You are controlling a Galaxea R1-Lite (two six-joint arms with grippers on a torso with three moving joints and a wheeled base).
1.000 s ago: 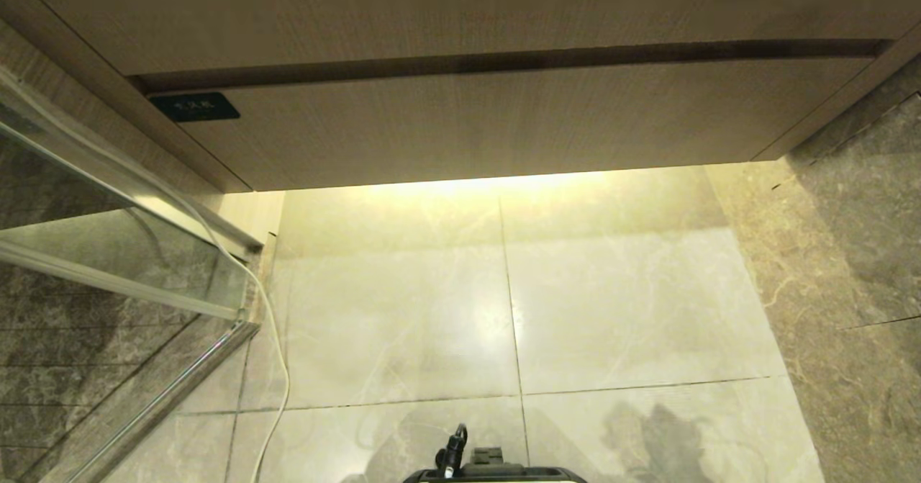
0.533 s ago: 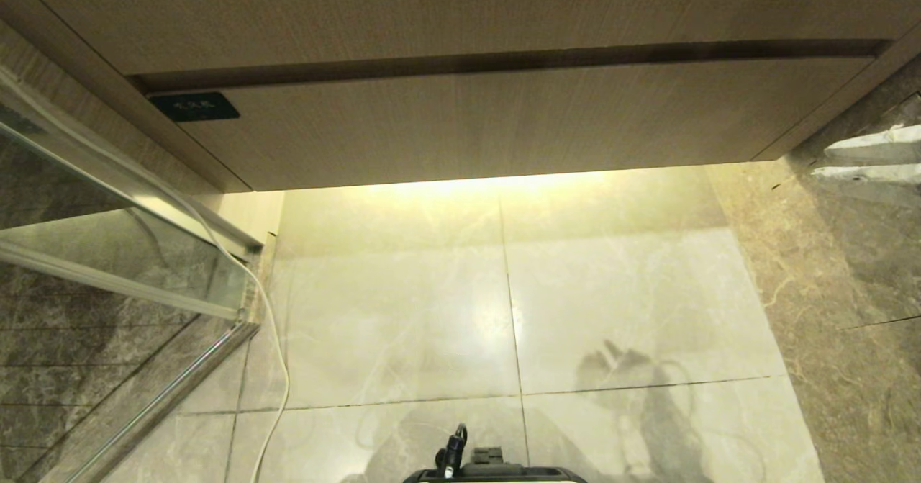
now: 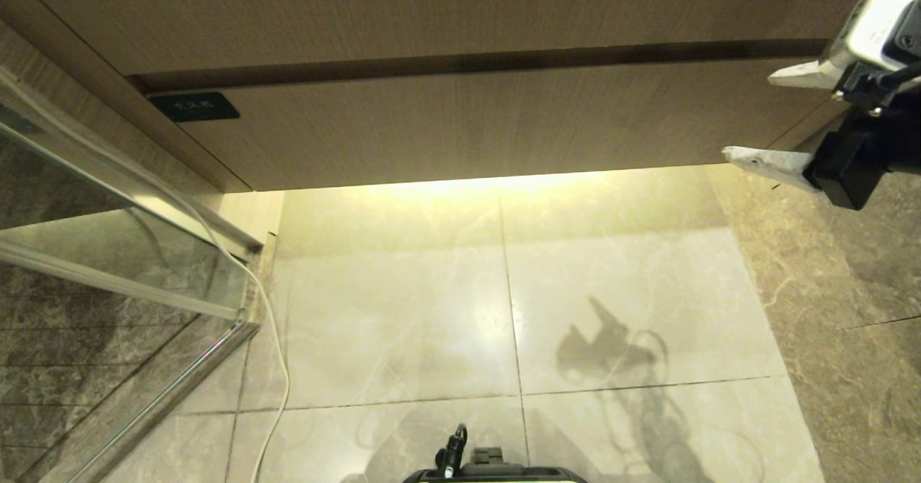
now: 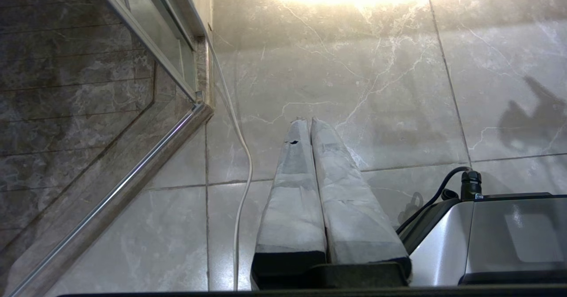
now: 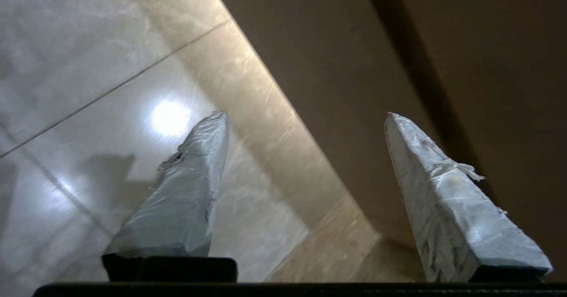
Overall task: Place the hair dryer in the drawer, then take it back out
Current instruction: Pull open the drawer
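Drawer closed, right gripper empty.
Fingers spread wide, just beside the drawer front's end; left gripper pressed together over floor.

The right claw has been swung into the head view at the drawer's right end (fingers now spread apart), and its shadow is cast further up the floor.
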